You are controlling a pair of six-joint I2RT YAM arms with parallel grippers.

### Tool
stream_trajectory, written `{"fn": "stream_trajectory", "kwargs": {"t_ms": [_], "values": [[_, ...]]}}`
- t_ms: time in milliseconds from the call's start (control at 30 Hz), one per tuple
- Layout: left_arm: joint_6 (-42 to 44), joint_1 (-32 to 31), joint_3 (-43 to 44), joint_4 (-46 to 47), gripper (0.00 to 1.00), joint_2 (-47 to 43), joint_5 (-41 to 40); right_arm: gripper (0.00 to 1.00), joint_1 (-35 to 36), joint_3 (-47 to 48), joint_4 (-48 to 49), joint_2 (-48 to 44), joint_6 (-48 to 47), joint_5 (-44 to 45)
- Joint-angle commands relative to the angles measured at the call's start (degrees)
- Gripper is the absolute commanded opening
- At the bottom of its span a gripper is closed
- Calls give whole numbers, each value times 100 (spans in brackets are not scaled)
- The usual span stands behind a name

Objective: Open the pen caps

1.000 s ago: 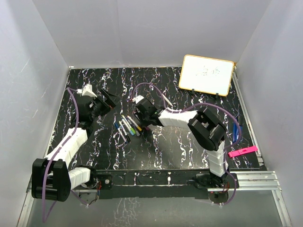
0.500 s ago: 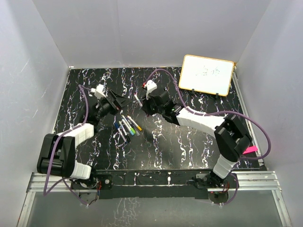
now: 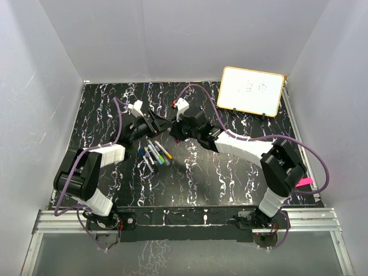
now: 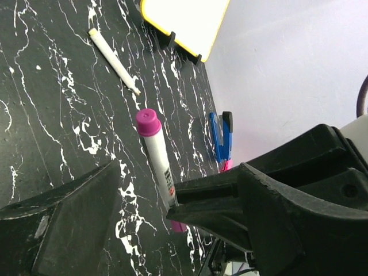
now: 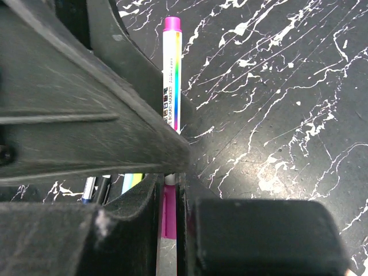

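Right gripper is clamped on a white-barrelled marker pen, centre of the overhead frame. The pen's long axis runs straight out from its jaws, with the round magenta plastic end plug at the far end. Left gripper, nearer the plug, is spread wide and empty. It straddles the barrel, probably short of the plug. Other capped white pens lie loose just below.

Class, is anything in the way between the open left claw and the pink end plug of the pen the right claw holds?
Nothing visible. The pink end plug sticks out free of the right claw, which grips the pen at its other end, and the left claw stands open near it.
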Motion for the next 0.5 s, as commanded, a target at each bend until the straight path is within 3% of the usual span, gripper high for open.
{"fn": "stream_trajectory", "kwargs": {"t_ms": [0,133,367,467], "values": [[-26,-104,242,355,78,112,64,0,11,-36,334,-248,18,-250],[-8,-167,345,340,67,241,83,0,10,-85,361,-311,18,-271],[-43,-177,190,457,27,178,-17,0,9,-78,280,-295,69,-220],[12,-188,177,352,15,130,-55,0,13,-66,251,-291,87,-201]]}}
